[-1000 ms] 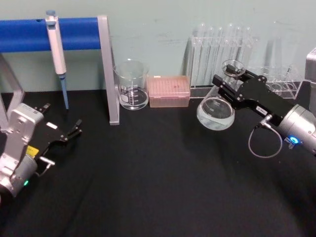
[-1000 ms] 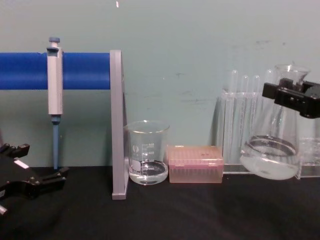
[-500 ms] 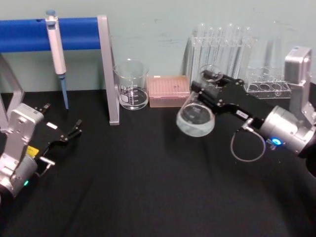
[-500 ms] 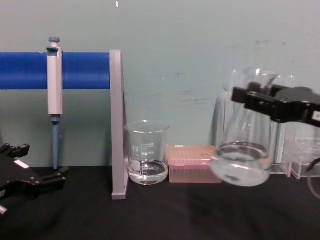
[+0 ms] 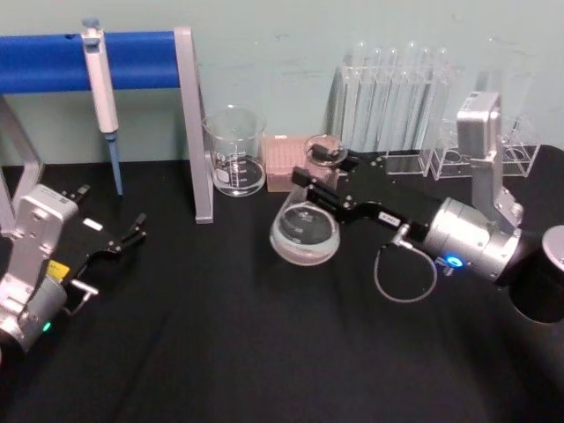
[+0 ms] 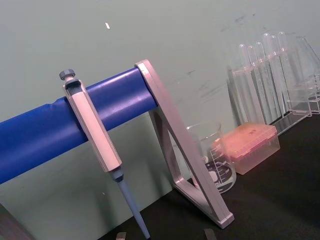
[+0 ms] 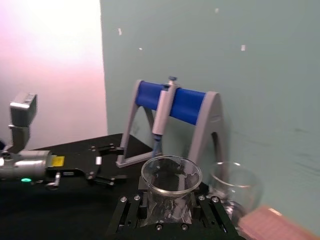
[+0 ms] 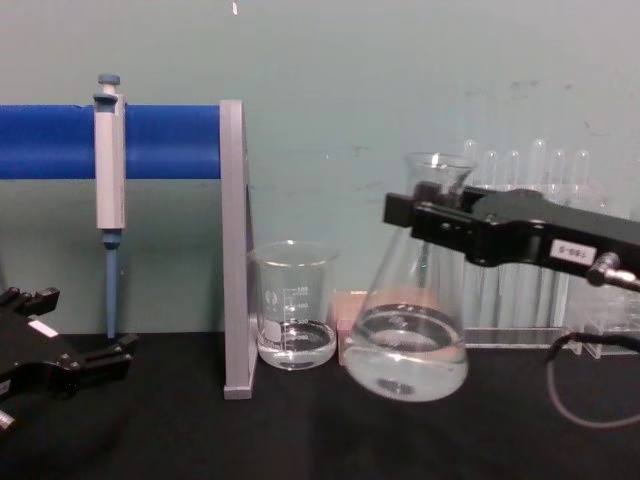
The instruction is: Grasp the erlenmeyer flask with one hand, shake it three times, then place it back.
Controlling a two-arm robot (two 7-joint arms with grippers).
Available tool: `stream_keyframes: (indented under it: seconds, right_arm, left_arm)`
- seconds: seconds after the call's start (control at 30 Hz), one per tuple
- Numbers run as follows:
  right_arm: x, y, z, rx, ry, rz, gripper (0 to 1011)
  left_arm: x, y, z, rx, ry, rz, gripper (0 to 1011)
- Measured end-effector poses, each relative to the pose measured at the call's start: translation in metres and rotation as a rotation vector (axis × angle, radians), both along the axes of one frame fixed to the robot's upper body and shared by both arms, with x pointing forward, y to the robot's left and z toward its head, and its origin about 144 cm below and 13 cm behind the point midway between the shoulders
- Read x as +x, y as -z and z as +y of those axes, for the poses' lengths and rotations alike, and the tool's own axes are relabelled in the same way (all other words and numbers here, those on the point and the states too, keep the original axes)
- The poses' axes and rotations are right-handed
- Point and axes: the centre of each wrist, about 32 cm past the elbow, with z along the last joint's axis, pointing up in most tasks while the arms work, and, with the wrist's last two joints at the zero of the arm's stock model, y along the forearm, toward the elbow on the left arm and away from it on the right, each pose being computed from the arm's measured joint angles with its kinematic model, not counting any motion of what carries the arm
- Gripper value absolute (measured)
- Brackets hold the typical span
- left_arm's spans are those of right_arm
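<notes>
The erlenmeyer flask (image 5: 304, 233) is clear glass with some clear liquid in its wide base. It hangs slightly tilted in front of the pink box, base low over the black cloth. My right gripper (image 5: 328, 172) is shut on its neck just under the flared rim. From the side, the flask (image 8: 405, 345) shows with the right gripper (image 8: 432, 215) clamped across its neck. The rim of the flask (image 7: 171, 175) shows large in the right wrist view. My left gripper (image 5: 128, 236) rests open at the left of the table, holding nothing.
A glass beaker (image 5: 235, 154) stands beside the grey post (image 5: 196, 132) of the blue pipette stand, where a pipette (image 5: 101, 79) hangs. The pink box (image 5: 284, 159) and a rack of test tubes (image 5: 392, 97) line the back wall.
My right gripper has carried the flask leftward, from in front of the test tube rack to in front of the pink box. The left arm has not moved.
</notes>
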Motion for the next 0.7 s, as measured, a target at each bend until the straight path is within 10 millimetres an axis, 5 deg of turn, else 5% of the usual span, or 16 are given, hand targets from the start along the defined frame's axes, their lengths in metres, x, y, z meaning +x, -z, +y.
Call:
stream_keyframes:
  seconds: [0.7]
  right_arm:
    - [0.004, 0.003, 0.023, -0.013, -0.103, 0.021, 457]
  left_arm:
    - [0.0, 0.0, 0.0, 0.0, 0.0, 0.0, 1001]
